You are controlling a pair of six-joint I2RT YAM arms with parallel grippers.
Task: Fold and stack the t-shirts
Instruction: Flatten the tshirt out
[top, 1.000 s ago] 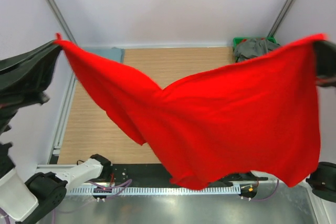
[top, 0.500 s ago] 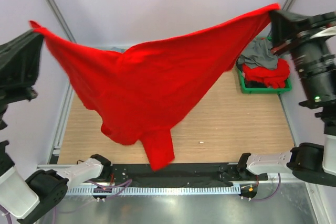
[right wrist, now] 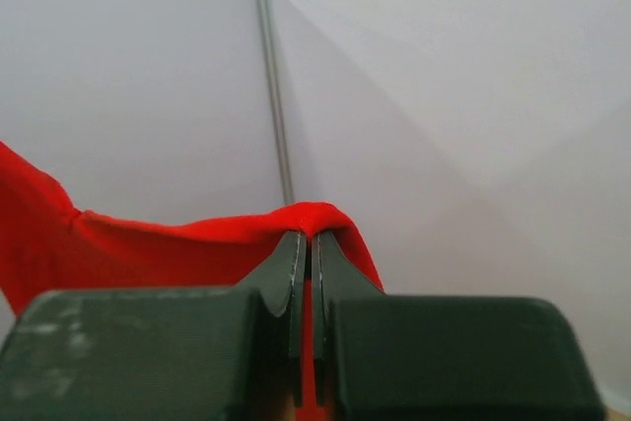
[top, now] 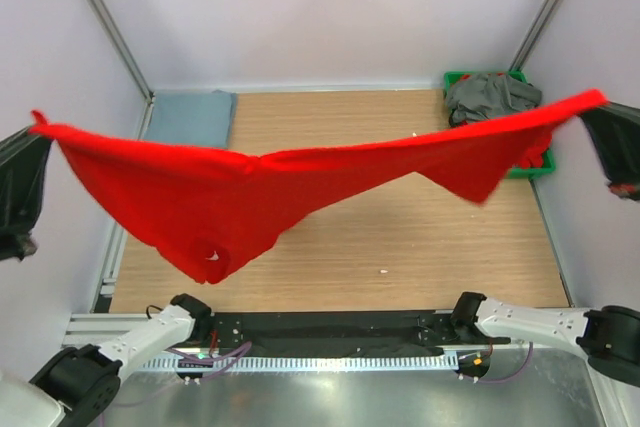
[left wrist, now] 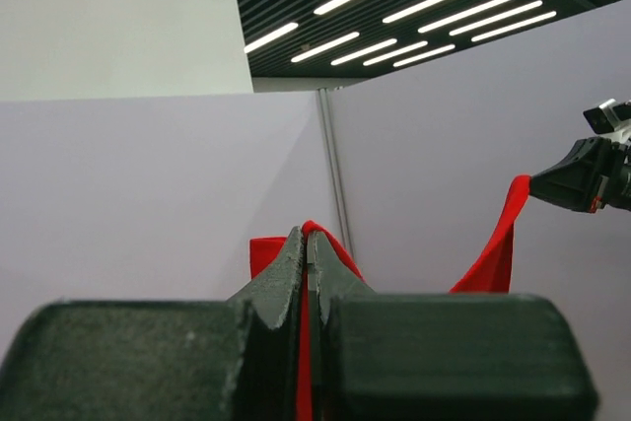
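Observation:
A bright red t-shirt (top: 230,192) hangs stretched in the air across the whole table, sagging lowest at the left. My left gripper (top: 38,122) is shut on its left corner at the far left edge; in the left wrist view red cloth (left wrist: 308,342) sits pinched between the closed fingers. My right gripper (top: 603,102) is shut on the right corner at the far right edge; red fabric (right wrist: 197,234) drapes over its closed tips. A dark grey t-shirt (top: 490,97) lies on top of a red one (top: 535,155) in the bin.
A green plastic bin (top: 520,172) stands at the back right corner of the wooden table (top: 400,237). A folded blue-grey cloth (top: 190,119) lies at the back left. Purple walls and metal posts close in both sides.
The shirt was pulled wider to a taut line between both grippers. The left arm moved outward; the bin is uncovered again.

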